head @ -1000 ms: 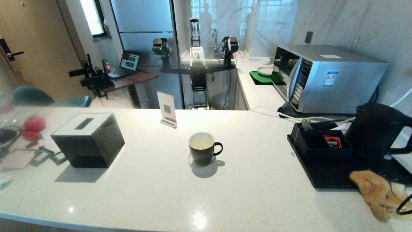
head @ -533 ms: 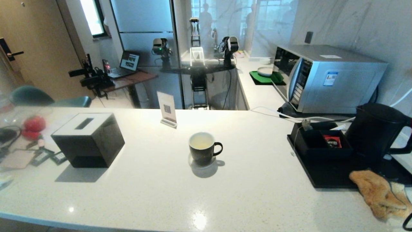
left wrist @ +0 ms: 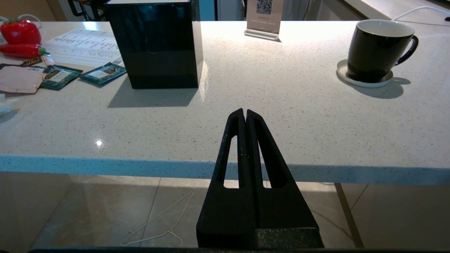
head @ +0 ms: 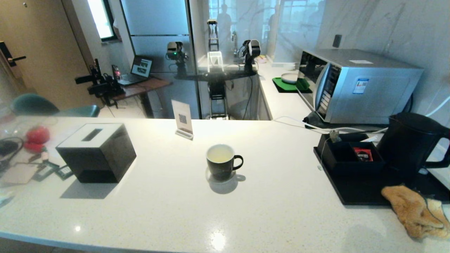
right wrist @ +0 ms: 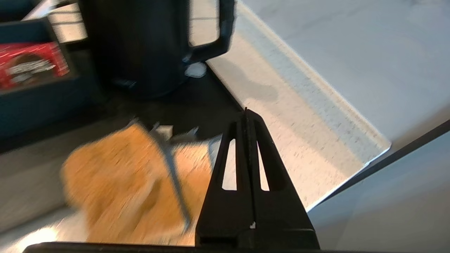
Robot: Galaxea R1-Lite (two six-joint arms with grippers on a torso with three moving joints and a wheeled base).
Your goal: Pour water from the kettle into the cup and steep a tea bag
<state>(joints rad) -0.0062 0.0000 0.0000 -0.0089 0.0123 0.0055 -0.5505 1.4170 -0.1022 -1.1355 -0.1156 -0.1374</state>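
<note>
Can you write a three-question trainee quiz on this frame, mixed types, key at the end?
1. True or false: the kettle stands on the black tray.
2. The cup handle, in the head view, points to: A) the tissue box B) the tray side C) the camera.
3. Fill in: the right gripper is ____, near the orange cloth.

Key: 1 true. 2 B. 3 shut, holding nothing. The left gripper is shut too, parked near the counter edge.
</note>
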